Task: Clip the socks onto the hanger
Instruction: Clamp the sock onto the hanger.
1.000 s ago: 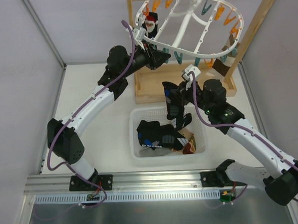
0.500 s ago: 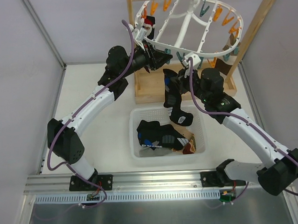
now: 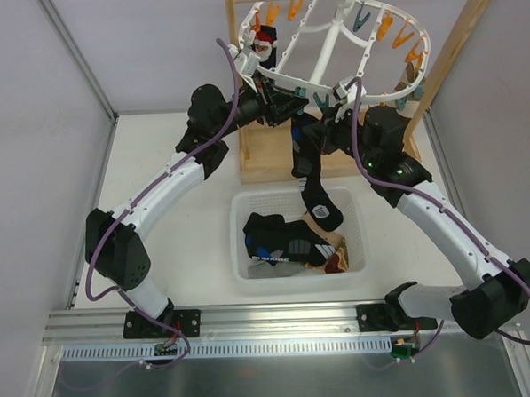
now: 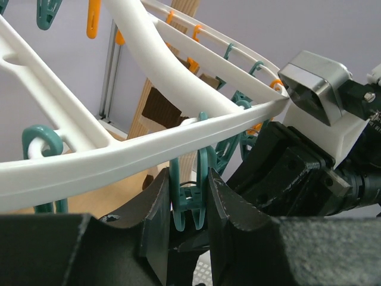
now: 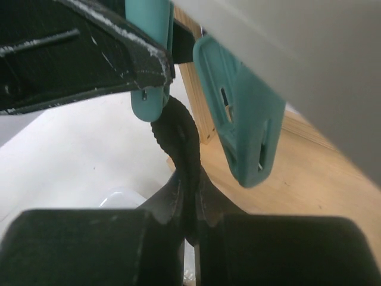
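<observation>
The white oval hanger hangs from the wooden stand, with orange and teal clothespins along its rim. My left gripper is shut on a teal clothespin under the near rim, squeezing it between both fingers. My right gripper is shut on a black sock, which dangles over the basket. In the right wrist view the sock's top edge stands just below the tip of that squeezed clothespin. Another teal clothespin hangs beside it. A red and white sock is clipped at the hanger's far left.
A white mesh basket in the middle of the table holds several more socks. The wooden stand's base and its right post lie behind the grippers. Grey walls close in both sides.
My right gripper has risen and moved back towards the hanger's near rim, lifting the black sock clear of the basket. The left gripper has stayed on its clothespin; the hanger has shifted slightly.
</observation>
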Robot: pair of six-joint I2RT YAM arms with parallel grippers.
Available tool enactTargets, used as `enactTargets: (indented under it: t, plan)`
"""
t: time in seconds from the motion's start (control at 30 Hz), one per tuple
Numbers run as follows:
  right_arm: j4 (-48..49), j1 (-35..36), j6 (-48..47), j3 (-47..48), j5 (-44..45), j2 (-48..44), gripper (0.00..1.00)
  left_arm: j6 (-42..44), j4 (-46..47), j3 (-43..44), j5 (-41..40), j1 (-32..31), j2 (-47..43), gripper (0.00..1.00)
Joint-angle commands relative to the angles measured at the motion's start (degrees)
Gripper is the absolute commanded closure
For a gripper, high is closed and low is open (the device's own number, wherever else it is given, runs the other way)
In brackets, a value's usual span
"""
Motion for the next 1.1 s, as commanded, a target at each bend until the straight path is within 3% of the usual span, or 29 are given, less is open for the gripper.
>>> enactTargets:
  t: [0.0, 0.3, 1.07]
  plan:
    - [1.03, -0.74, 3.78, 3.89, -2.58, 0.4, 0.99, -0.22, 3.57, -0.98, 5.69, 0.23, 0.49, 1.0]
    - [3.13, -1.79, 6.94, 3.9, -6.0, 0.41, 0.99, -0.92, 7.53, -0.89, 7.1, 0.32, 2.42, 1.0]
    - [4.98, -3.64, 12.57, 3.1, -3.01, 1.11, 0.99, -3.39, 10.17, 0.08, 10.53, 1.02, 3.56, 1.0]
